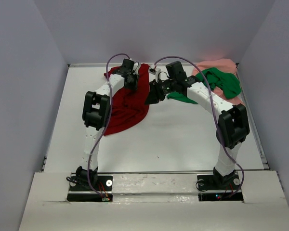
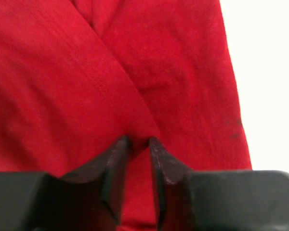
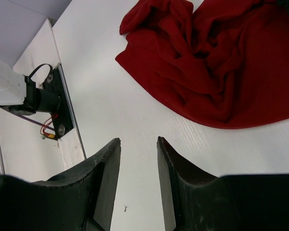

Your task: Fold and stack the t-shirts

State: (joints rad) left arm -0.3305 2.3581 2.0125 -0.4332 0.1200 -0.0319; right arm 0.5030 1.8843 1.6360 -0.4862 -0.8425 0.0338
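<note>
Left gripper [image 2: 139, 144] sits on the dark red t-shirt [image 1: 127, 108], jaws drawn close around a ridge of cloth. Whether they truly bite, I cannot tell. The shirt sprawls rumpled at eleven o'clock on the table [image 1: 183, 139]. The green t-shirt [image 1: 224, 82] lies heaped on the pink t-shirt [image 1: 219, 64] at two o'clock. Right gripper [image 3: 138, 142] hangs empty, jaws apart, just off the red shirt's three o'clock edge. The danger: a thin pinch may slip on the lift, and a one-sided pull could twist the cloth into a tighter bundle.
</note>
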